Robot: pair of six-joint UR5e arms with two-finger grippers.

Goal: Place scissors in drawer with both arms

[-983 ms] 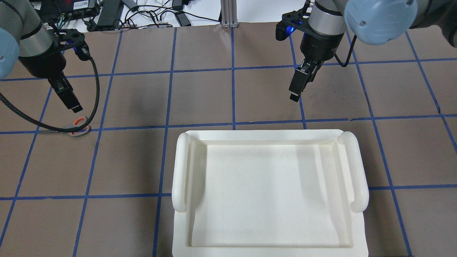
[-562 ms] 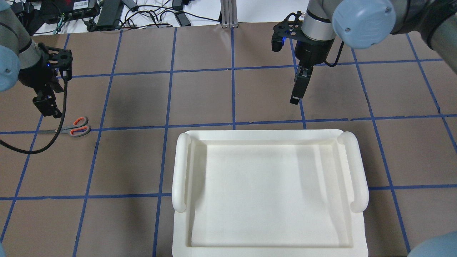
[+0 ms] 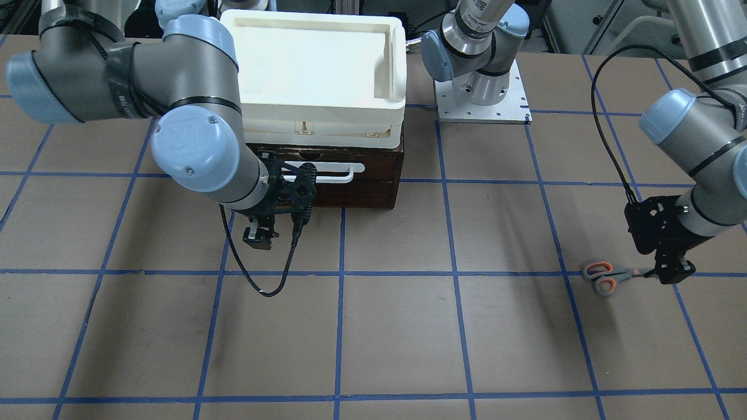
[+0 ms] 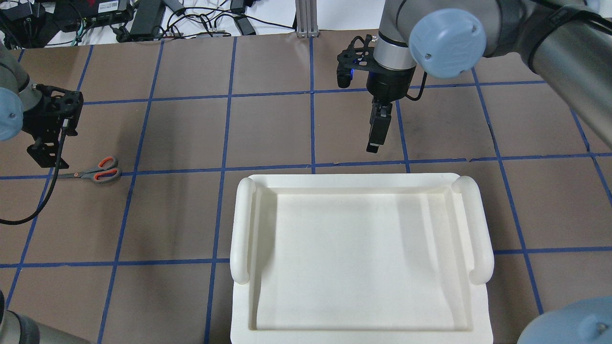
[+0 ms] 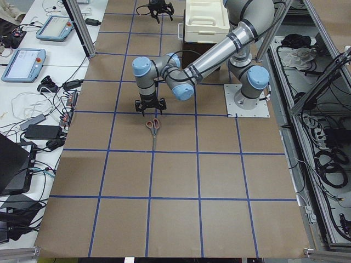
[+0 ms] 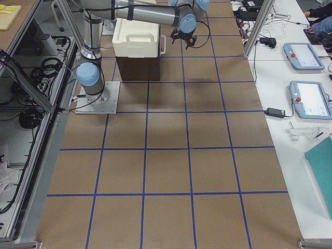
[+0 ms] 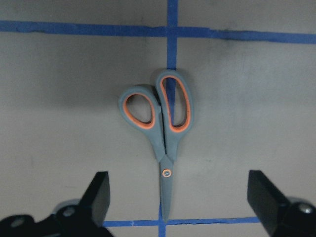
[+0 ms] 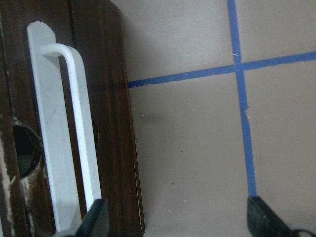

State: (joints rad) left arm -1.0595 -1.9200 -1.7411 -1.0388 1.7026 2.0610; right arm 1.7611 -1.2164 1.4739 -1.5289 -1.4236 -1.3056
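Note:
The scissors [image 4: 91, 173] lie flat on the brown table at the left, grey handles lined orange, also in the front view [image 3: 604, 277]. My left gripper [image 4: 40, 155] is open and empty well above the blade end; in the left wrist view the blades [image 7: 165, 192] lie between its fingers [image 7: 98, 195]. The dark brown drawer [image 3: 350, 189] looks closed, its white bar handle [image 3: 335, 172] facing out. My right gripper [image 3: 257, 239] is open and empty in front of the drawer, near the handle's end [image 8: 74, 123].
A white plastic tray [image 4: 239, 224] sits on top of the drawer box, also in the front view [image 3: 397, 58]. A black cable [image 4: 28, 215] loops from the left wrist up along the arm. Blue tape lines grid the table. Cables and devices lie beyond the far edge.
My left gripper has moved left, from over the scissors' handles to their blade end, and its cable has uncovered them. My right gripper has moved left and a little nearer the drawer.

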